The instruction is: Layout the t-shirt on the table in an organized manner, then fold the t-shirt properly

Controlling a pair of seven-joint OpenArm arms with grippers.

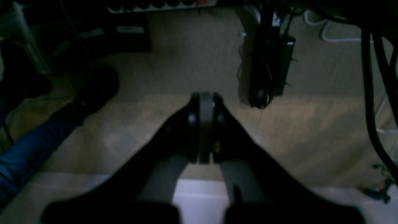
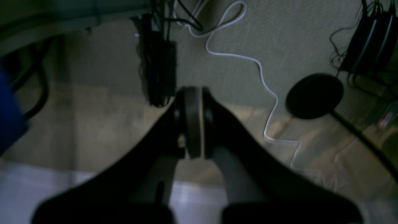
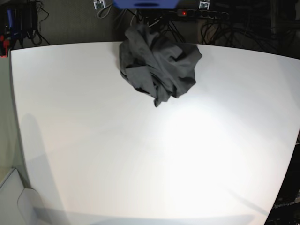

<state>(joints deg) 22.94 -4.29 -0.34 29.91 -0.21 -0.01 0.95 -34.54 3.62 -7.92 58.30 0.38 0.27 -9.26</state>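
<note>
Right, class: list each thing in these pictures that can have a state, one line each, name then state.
t-shirt: crumpled in a heap at the table's far edge, not laid out.
table: bears only the t-shirt.
left tool: shut, holding nothing.
right tool: shut, holding nothing.

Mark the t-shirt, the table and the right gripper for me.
t-shirt (image 3: 158,70), base view, middle of the crumpled heap.
table (image 3: 140,159), base view, bare white top.
right gripper (image 2: 193,121), right wrist view, between the closed fingertips.
</note>
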